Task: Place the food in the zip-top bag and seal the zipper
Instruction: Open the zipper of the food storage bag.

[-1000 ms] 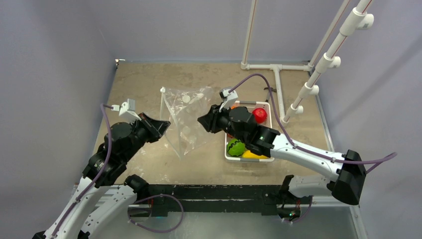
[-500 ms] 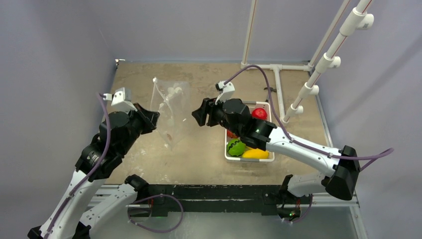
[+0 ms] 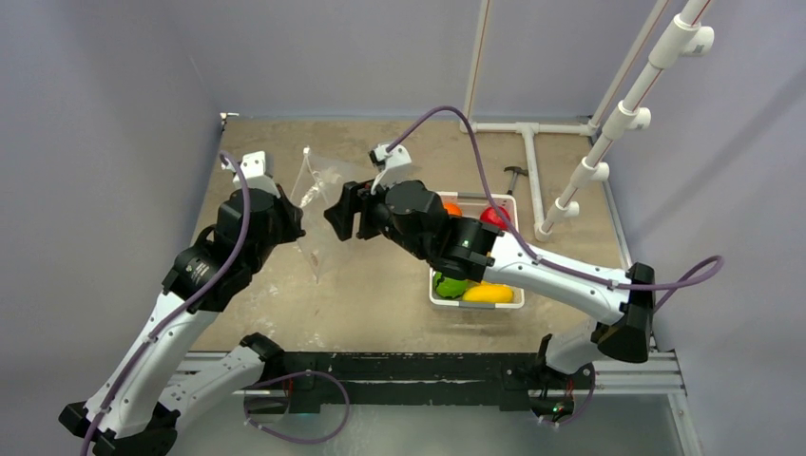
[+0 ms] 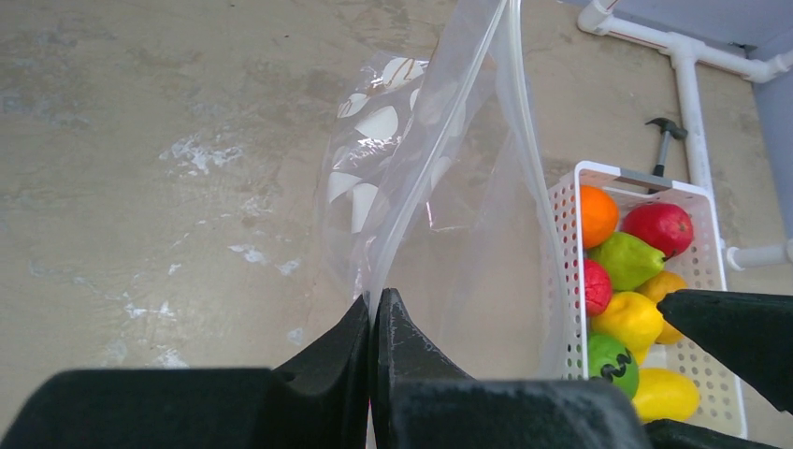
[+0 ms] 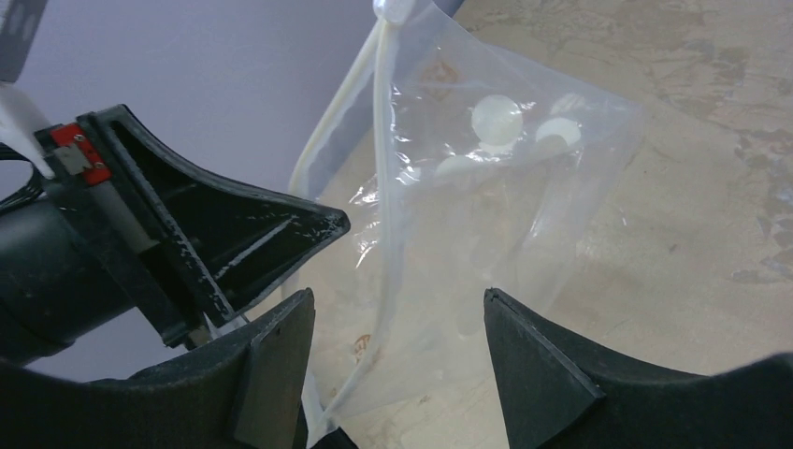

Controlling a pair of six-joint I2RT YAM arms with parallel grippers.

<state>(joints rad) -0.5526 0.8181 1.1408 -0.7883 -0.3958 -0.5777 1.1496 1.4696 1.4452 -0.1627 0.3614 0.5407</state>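
The clear zip-top bag (image 3: 318, 204) hangs upright over the table's left half, with white round marks on it. My left gripper (image 3: 297, 226) is shut on the bag's mouth edge; the left wrist view shows the jaws (image 4: 374, 304) pinched on the pale zipper strip (image 4: 423, 187), the bag (image 4: 449, 187) opening beyond them. My right gripper (image 3: 335, 214) is open, just right of the bag; in the right wrist view its fingers (image 5: 396, 297) straddle the bag (image 5: 486, 187) without touching. The toy fruits lie in the white basket (image 3: 475, 304): orange (image 4: 597, 213), red (image 4: 660, 227), yellow-green (image 4: 625, 259), yellow (image 4: 628, 318), striped green (image 4: 610, 362).
A small hammer (image 3: 513, 175) lies beyond the basket. A white pipe frame (image 3: 527, 161) runs along the table's far right, with slanted pipes above. Purple walls close in the left and far sides. The right arm stretches over the basket.
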